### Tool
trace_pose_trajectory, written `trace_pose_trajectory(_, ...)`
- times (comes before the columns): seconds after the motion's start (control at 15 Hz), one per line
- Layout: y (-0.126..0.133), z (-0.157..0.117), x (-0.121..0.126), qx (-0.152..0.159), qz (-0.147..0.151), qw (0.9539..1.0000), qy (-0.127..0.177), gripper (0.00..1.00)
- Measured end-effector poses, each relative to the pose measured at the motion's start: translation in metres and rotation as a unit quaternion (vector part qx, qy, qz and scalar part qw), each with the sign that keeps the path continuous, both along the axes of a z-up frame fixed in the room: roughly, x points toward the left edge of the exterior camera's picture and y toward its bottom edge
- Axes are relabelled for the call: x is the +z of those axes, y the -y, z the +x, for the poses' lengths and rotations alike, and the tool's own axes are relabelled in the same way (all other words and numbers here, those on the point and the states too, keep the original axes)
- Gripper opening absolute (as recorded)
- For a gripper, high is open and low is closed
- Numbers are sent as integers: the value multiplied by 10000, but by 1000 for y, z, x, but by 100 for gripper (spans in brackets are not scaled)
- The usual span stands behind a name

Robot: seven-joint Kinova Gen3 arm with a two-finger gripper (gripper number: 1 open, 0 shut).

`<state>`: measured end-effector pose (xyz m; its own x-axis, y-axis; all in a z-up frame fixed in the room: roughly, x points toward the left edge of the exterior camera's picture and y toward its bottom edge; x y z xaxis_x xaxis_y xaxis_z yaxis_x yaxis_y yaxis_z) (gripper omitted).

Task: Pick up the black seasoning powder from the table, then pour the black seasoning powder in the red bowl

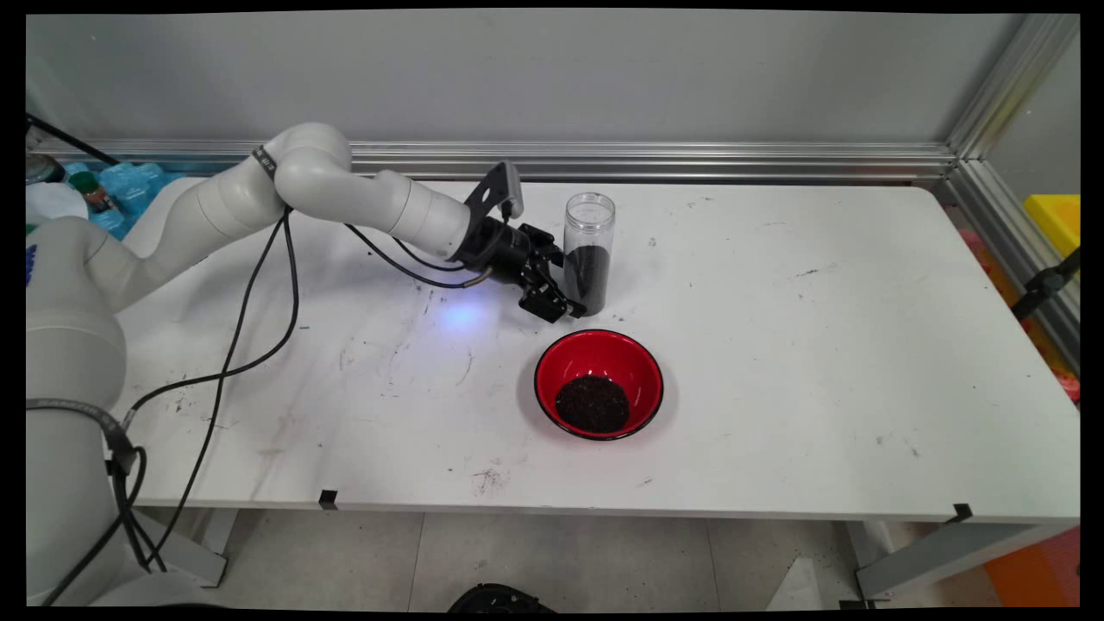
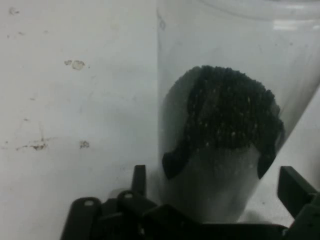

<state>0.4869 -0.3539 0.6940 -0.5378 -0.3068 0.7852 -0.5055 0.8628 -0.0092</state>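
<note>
The claw (image 1: pixel 576 304) stood spread around the upright jar (image 1: pixel 589 250) of dark grains, not clamped; a red bowl (image 1: pixel 599 384) sat near.

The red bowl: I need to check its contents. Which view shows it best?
The main view: the red bowl sits whole in front of the jar, dark grains inside. The hand view shows only the jar, no bowl.

Arm (image 1: pixel 345 185): smooth white rounded links, with a dark band at one joint. Black cables (image 1: pixel 259 336) hang from it. Hand (image 1: pixel 565 302): black, angular linkage. A grey-tipped black bracket (image 1: pixel 500 191) sits on the wrist.
</note>
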Motion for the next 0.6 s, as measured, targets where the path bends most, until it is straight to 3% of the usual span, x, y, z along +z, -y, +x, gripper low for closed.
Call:
trace_pose_trajectory(0.07, 0, 0, -1, -6, -6, 10000, -1, 100)
trace_pose_trajectory(0.13, 1, -1, -1, -17, -18, 10000, -1, 0)
trace_pose_trajectory(0.6, 1, -1, -4, -44, -24, 10000, 55, 0)
